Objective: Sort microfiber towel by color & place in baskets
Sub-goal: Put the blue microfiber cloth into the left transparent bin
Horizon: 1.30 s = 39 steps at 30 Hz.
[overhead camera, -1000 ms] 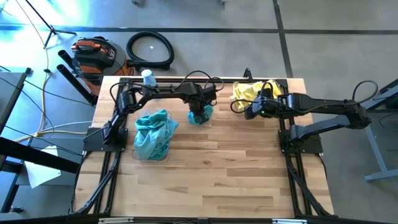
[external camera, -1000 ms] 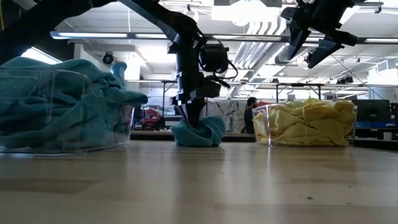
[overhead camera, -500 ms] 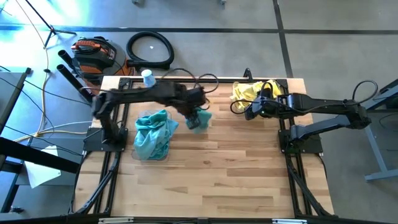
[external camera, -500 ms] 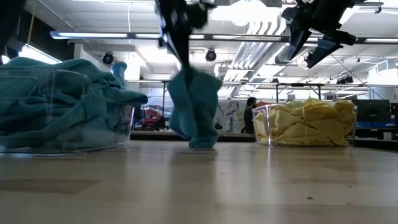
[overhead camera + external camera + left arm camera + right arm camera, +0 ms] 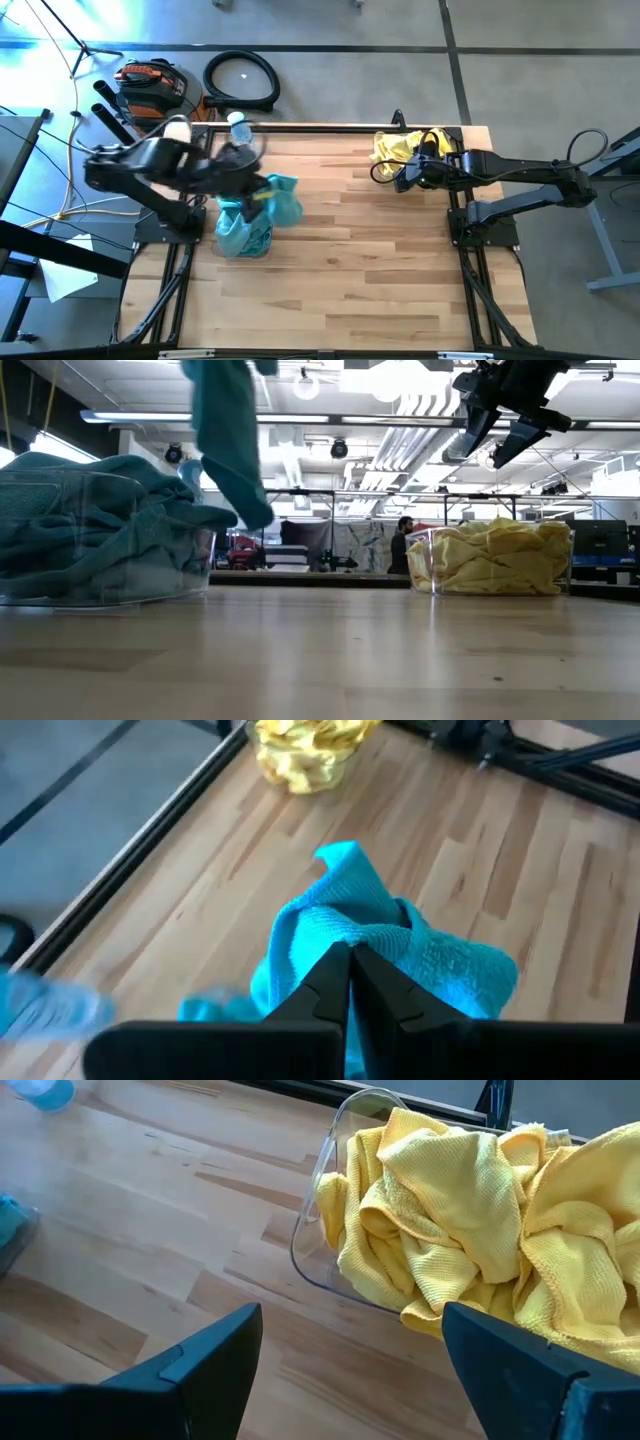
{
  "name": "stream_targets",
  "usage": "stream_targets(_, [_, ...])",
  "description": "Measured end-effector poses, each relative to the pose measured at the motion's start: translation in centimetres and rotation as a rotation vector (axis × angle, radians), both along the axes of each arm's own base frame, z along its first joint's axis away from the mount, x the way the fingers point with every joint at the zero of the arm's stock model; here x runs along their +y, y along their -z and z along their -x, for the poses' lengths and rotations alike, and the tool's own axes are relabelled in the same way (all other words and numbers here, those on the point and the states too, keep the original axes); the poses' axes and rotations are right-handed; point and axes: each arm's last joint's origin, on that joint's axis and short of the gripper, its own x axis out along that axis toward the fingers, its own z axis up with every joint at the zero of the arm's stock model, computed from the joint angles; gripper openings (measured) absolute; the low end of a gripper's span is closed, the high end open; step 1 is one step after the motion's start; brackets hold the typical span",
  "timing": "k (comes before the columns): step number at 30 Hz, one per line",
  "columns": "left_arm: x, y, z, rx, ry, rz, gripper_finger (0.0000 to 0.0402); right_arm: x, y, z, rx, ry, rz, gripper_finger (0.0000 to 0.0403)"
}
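Note:
My left gripper (image 5: 262,189) is shut on a teal microfiber towel (image 5: 283,198), held in the air at the right edge of the left basket (image 5: 243,243). That clear basket is heaped with teal towels (image 5: 100,525). In the low view the carried towel (image 5: 226,435) hangs high above the table. The right basket (image 5: 385,158), at the far right, is full of yellow towels (image 5: 450,1200). My right gripper (image 5: 350,1380) hovers open above the table just near of that basket (image 5: 430,565), touching nothing. My left gripper pinches the teal towel between its two shut fingers (image 5: 330,982) at a bunched fold (image 5: 372,935) near the towel's top. The fingers come from above. The towel is lifted clear of the table and hangs slack below them (image 5: 235,480).
A clear water bottle (image 5: 238,125) stands at the table's far edge behind the left basket. Bare wood (image 5: 350,270) fills the middle and near half of the table. A vacuum and a coiled hose lie on the floor beyond the far edge.
My left gripper has risen from the table's middle and swung toward the left basket, staying shut on the teal towel. The towel, bunched on the wood a second ago, is now lifted clear and hangs beside the teal heap.

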Motion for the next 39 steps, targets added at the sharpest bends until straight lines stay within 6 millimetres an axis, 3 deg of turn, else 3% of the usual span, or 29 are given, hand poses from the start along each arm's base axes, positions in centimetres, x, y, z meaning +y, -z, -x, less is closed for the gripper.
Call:
stream_targets(6, [-1.0, 0.3, 4.4, 0.12, -0.104, 0.071, 0.0, 0.0, 0.0, 0.0, -0.004, 0.004, -0.002, 0.0307])
stream_targets(18, [-3.7, -0.6, 8.0, 0.066, 0.05, 0.239, 0.0, 0.0, 0.0, 0.0, -0.007, 0.005, -0.004, 0.0307])
stream_targets(23, [-2.9, -1.4, 10.2, 0.006, 0.049, 0.316, 0.0, 0.0, 0.0, 0.0, -0.007, 0.004, -0.006, 0.0307])
stream_targets(39, [2.4, -3.3, 18.0, -0.236, 0.086, 0.351, 0.0, 0.0, 0.0, 0.0, -0.017, 0.021, -0.01, 0.0307])
